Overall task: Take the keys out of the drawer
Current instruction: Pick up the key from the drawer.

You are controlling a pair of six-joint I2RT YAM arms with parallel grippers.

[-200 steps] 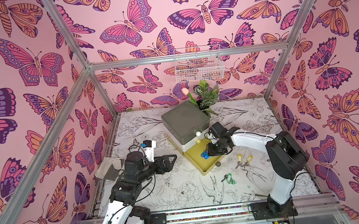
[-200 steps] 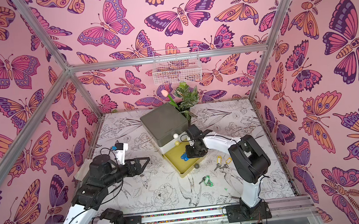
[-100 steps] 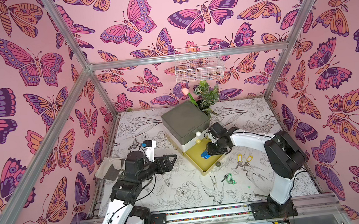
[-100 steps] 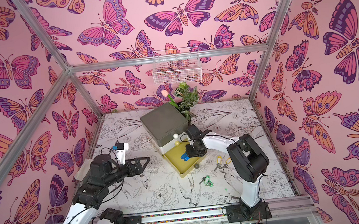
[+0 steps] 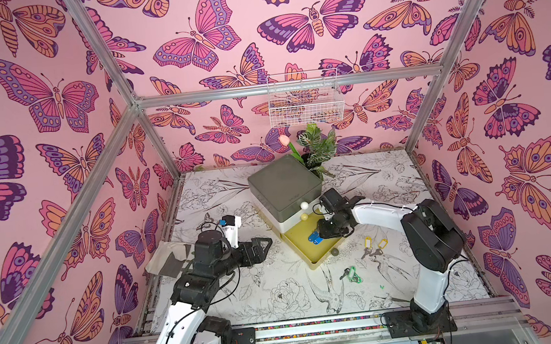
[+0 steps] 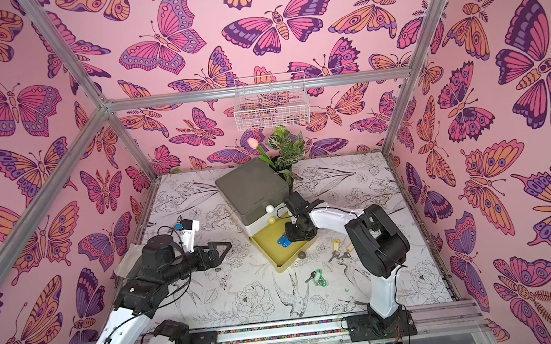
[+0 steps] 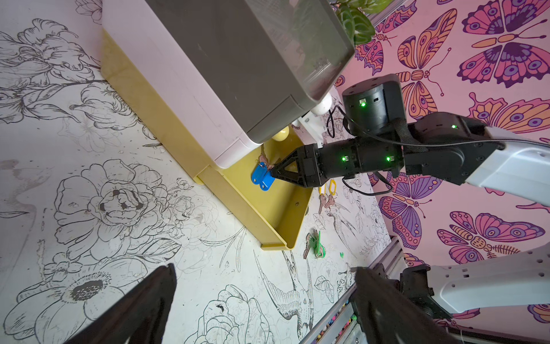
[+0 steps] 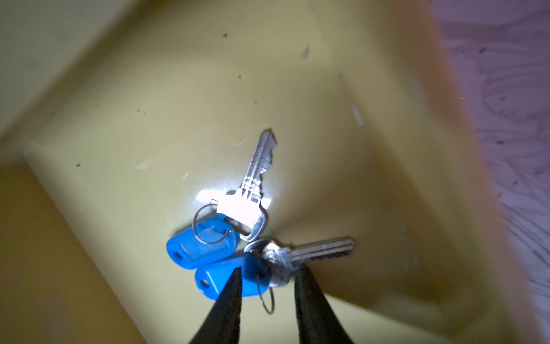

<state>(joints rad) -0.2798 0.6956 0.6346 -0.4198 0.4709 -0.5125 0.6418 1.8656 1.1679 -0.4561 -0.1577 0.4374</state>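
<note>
Right fingers (image 8: 229,297) down in open yellow drawer (image 5: 304,258), narrowed around blue-tag keys (image 8: 205,247) lying on its floor, can't tell if clamped; left fingers (image 7: 143,306) spread wide at drawer's 9 o'clock; yellow-tag keys (image 5: 374,244) and green-tag keys (image 5: 352,273) on table (image 5: 245,303) at its 3 and 5 o'clock

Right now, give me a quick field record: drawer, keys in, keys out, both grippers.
drawer: yellow drawer, pulled open
keys in: blue-tagged keys, two tags, lying side by side
keys out: yellow-tagged keys and green-tagged keys, on the table
right gripper: inside the drawer, jaws either side of one blue tag and a key head; grip unclear
left gripper: open, empty, away from the drawer
</note>
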